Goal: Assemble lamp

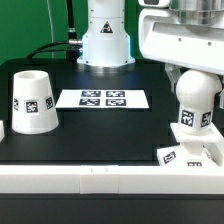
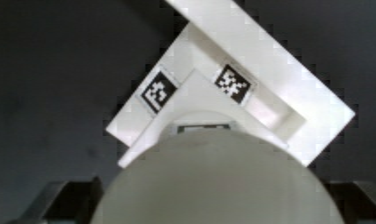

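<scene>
My gripper [image 1: 192, 78] is shut on the white rounded bulb [image 1: 196, 108] and holds it upright just above the flat square base [image 1: 188, 154] at the exterior view's front right. I cannot tell whether bulb and base touch. In the wrist view the bulb [image 2: 211, 170] fills the foreground between the dark fingers [image 2: 68, 202], with my gripper [image 2: 211, 208] around it and the tagged base [image 2: 256, 85] below. The tapered shade [image 1: 33, 102] stands mouth down at the exterior view's left, apart from the gripper.
The marker board [image 1: 102, 98] lies flat at the table's middle back. The white robot pedestal [image 1: 105, 42] stands behind it. A white raised border [image 1: 110, 178] runs along the front edge, close beside the base.
</scene>
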You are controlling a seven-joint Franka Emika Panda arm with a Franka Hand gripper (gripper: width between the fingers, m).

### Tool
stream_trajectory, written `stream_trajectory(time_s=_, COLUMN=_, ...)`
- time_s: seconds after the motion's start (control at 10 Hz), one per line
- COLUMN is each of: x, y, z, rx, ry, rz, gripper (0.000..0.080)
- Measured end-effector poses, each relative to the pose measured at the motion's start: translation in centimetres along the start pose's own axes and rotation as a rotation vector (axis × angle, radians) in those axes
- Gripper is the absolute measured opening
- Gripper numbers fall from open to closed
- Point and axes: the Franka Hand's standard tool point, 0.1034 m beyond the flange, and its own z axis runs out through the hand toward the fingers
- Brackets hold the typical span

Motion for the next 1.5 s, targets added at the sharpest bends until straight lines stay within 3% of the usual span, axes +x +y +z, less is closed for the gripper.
stream_trajectory(time_s=0.4, x=-0.03, y=-0.16, z=0.01, rx=0.024, ry=-0.046, rz=0.255, gripper=0.0577)
stream_trajectory(time_s=0.7, x=-0.18, y=-0.25, z=0.02, rx=0.025, ry=-0.048, rz=0.267, gripper=0.0577)
stream_trajectory(time_s=0.8, x=-0.18, y=-0.25, z=0.01, rx=0.026, ry=-0.047, rz=0.225, gripper=0.0679)
stream_trajectory(time_s=1.5, x=-0.20, y=-0.08, z=-0.15, rx=0.029, ry=-0.040, rz=-0.332, gripper=0.0698)
